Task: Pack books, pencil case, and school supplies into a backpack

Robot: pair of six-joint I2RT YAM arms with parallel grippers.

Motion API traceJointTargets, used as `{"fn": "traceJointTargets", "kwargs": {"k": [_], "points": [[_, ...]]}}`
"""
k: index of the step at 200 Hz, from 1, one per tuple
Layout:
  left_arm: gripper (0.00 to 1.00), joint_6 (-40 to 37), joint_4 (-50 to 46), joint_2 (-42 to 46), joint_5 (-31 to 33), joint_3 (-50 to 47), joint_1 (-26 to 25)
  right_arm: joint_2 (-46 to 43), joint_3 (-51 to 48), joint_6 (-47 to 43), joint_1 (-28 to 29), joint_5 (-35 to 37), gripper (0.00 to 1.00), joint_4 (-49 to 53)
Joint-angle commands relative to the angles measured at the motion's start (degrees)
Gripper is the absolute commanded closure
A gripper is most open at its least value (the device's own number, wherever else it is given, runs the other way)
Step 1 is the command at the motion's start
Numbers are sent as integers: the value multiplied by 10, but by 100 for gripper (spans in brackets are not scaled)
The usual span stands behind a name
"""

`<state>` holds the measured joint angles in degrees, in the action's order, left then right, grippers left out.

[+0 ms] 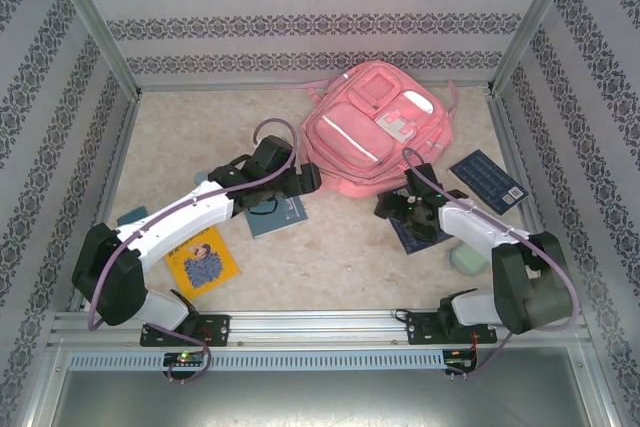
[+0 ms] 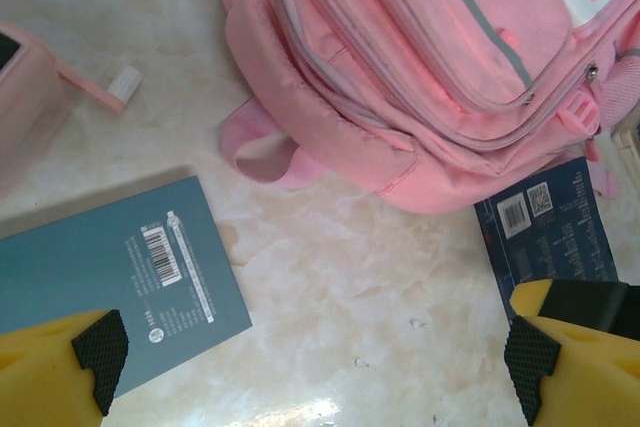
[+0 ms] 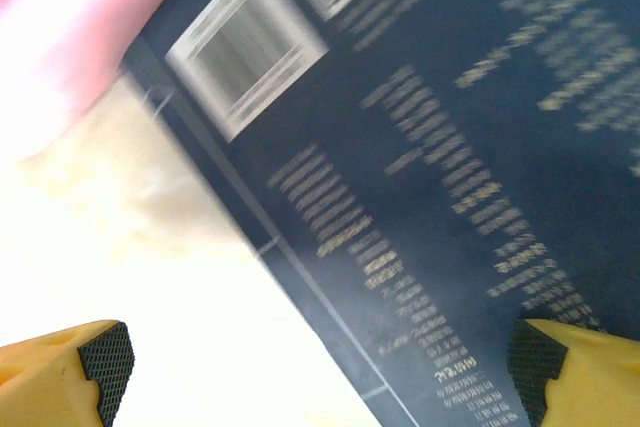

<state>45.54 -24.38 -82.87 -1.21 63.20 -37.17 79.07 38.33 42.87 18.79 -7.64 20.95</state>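
Note:
The pink backpack lies flat at the back centre, pockets up. My left gripper hovers open at its left side over bare table; in the left wrist view the open gripper has the grey-teal book at lower left and the backpack above. My right gripper hangs open just over a navy book lying by the backpack's front edge, nothing between its fingers. A yellow book lies near the left arm. A second navy book lies at the right.
A pale teal item sits beside the right arm, and another by the left wall. A pink flat piece with a white tab lies left of the backpack's strap loop. Patterned walls enclose the table.

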Motion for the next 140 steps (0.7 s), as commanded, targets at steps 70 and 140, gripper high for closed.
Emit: {"fn": "traceJointTargets", "kwargs": {"k": [70,140], "points": [[2,35,16,31,15,-41,-11,105,129,128,196,-62,2,-21],[2,84,109,-2,-19,-81,-48,-19,98,11,155,52,6,87]]}}
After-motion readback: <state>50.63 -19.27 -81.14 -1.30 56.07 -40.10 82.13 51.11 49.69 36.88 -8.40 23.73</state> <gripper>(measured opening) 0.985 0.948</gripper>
